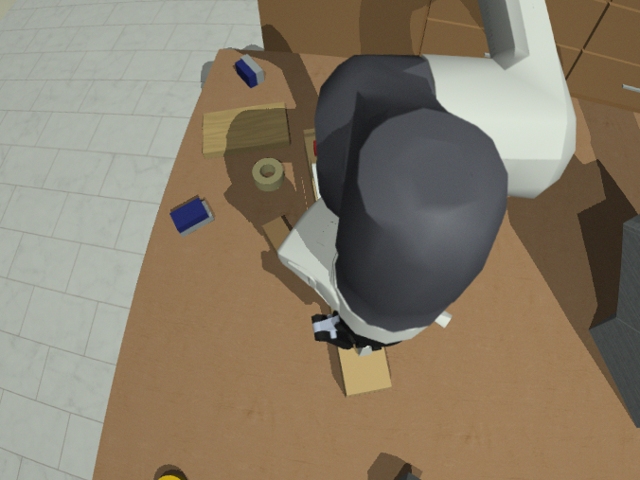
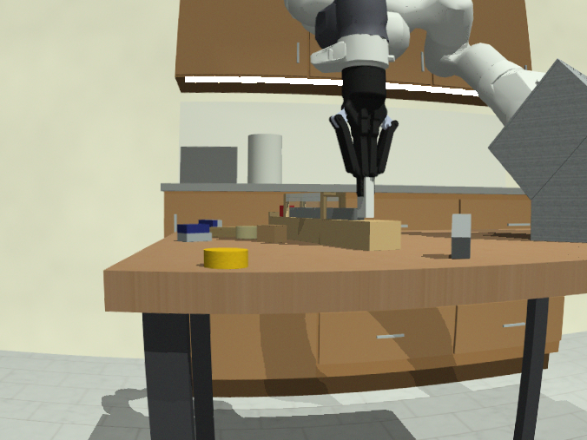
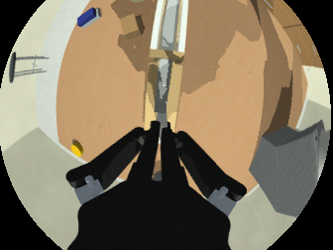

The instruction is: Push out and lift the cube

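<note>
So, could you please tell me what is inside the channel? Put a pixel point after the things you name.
Inside the channel (image 1: 314, 178) (image 2: 323, 206) (image 3: 157, 27), a long grey surface (image 3: 170, 19) shows between the pale rims. Something red (image 1: 314, 147) (image 2: 281, 210) shows near the far end. The arm covers most from above, so I cannot confirm the cube.

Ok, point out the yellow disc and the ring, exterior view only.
yellow disc (image 2: 226, 259): exterior view, on its front side wall.
ring (image 2: 246, 233): exterior view, on its outer side wall.
</note>
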